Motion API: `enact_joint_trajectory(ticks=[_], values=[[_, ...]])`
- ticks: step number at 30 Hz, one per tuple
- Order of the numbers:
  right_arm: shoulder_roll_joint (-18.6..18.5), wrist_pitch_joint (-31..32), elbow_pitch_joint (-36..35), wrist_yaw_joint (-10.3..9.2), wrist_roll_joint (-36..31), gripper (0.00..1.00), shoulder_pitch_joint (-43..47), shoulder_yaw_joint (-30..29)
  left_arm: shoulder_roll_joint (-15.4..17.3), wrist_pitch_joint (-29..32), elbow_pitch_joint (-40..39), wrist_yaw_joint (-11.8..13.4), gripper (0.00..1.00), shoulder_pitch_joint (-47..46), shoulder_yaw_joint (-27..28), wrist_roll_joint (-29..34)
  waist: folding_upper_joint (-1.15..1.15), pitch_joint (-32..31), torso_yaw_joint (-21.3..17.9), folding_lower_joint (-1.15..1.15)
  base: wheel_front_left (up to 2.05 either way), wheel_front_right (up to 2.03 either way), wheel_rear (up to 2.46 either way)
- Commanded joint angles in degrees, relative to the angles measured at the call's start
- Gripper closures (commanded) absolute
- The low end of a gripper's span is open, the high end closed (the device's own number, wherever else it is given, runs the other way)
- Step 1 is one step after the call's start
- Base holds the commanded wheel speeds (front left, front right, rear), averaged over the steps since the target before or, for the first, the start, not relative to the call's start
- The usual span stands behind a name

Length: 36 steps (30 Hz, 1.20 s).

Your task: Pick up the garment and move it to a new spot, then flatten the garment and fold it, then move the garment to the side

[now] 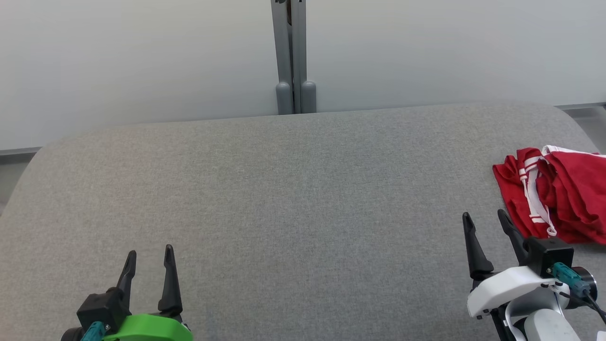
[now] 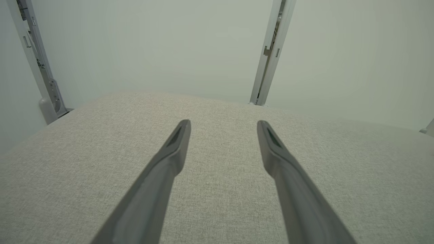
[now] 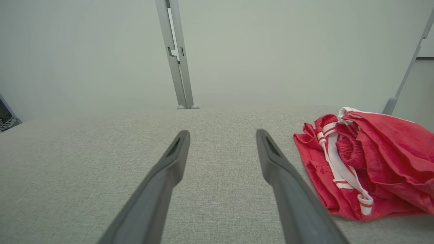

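Observation:
The garment (image 1: pixel 563 199) is a crumpled red piece with white striped trim, lying at the right edge of the grey fabric surface (image 1: pixel 293 189); the right wrist view has the garment (image 3: pixel 373 166) to the right of the fingers. My right gripper (image 1: pixel 485 218) stands open just left of and in front of it, not touching it, nothing between its fingers. Over at the lower left my left gripper (image 1: pixel 150 253) is open over bare fabric; in its own view the left gripper (image 2: pixel 223 123) holds nothing.
A grey vertical post (image 1: pixel 293 57) stands behind the surface at the middle, against a pale wall. The surface's rounded back edge runs across the head view, with corners falling away at far left and far right.

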Motion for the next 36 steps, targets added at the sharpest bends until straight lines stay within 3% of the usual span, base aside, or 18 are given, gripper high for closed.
enact_joint_trajectory(ticks=[1,30,31,36], values=[[0.0,0.3,-0.4,-0.10,0.1,0.00,0.6,0.1,0.1,0.0,0.3,-0.4,0.00,-0.1,0.1,0.1,0.00,-0.1,-0.3,0.00,0.00,0.00,0.00],[1.1,1.0,-0.9,-0.10,0.0,0.00,-0.4,-1.2,0.1,0.0,0.7,-1.1,0.00,-1.2,-0.4,-0.4,0.00,0.9,-0.9,0.00,0.00,0.00,0.00],[1.2,0.9,-0.9,0.00,0.2,1.00,-0.1,-1.2,0.0,0.0,0.8,-0.9,1.00,-0.6,-0.5,0.0,0.00,0.9,-0.9,0.00,0.00,0.00,0.00],[1.7,1.2,1.2,0.01,1.3,1.00,0.8,-1.5,-0.3,0.4,2.9,-0.9,1.00,0.3,-0.4,-1.0,0.00,0.9,-0.9,0.00,0.00,0.00,0.00]])
